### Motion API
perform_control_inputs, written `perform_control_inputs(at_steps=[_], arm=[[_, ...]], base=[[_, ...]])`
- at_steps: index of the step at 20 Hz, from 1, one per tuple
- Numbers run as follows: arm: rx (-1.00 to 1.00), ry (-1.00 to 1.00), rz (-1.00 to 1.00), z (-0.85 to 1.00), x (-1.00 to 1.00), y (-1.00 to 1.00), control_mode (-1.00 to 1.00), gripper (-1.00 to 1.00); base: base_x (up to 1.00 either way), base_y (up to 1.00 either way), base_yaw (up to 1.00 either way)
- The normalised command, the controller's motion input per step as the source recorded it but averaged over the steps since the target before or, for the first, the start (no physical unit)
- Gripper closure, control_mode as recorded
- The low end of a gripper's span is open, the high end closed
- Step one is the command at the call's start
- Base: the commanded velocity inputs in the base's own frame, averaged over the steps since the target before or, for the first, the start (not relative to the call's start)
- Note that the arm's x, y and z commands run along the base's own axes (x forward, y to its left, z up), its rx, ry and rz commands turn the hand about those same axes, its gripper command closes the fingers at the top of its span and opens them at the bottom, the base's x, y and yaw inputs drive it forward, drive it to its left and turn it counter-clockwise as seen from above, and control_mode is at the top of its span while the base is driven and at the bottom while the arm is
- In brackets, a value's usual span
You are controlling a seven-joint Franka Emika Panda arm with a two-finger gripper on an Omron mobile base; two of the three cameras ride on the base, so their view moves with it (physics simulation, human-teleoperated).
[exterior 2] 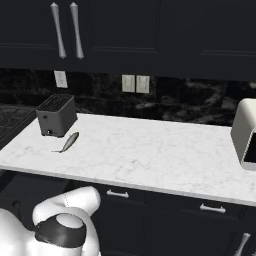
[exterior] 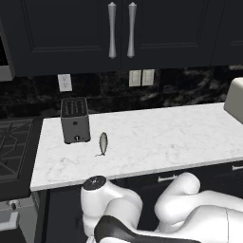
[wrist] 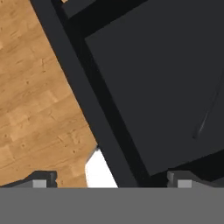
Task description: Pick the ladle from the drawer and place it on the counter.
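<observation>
The ladle (wrist: pixel 209 113), a slim black utensil with a long thin straight handle, lies in the one wide black drawer (wrist: pixel 157 83), dark on dark — likely light, stiff and slippery, best pinched mid-handle. One white marble-look countertop (exterior: pixel 156 137) carries one dark toaster (exterior: pixel 75 120) and one grey fish-shaped item (exterior: pixel 102 143); the tool (wrist: pixel 111 179) hangs above the drawer, tips apart.

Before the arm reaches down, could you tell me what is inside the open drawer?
Inside the drawer, the slim black ladle lies near one side on the dark floor. Its handle shows; its far end runs out of frame.
</observation>
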Motion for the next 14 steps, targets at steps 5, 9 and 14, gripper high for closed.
perform_control_inputs(at_steps=[5,9,14], arm=[[-0.02,-0.02,-0.21,0.05,0.68,-0.27,-1.0,-1.0],[-0.07,0.01,-0.15,-0.13,0.65,0.0,-1.0,-1.0],[0.0,0.0,-0.02,0.0,0.05,0.0,-1.0,-1.0]], base=[[0.0,0.0,0.0],[0.0,0.0,0.0],[0.0,0.0,0.0]])
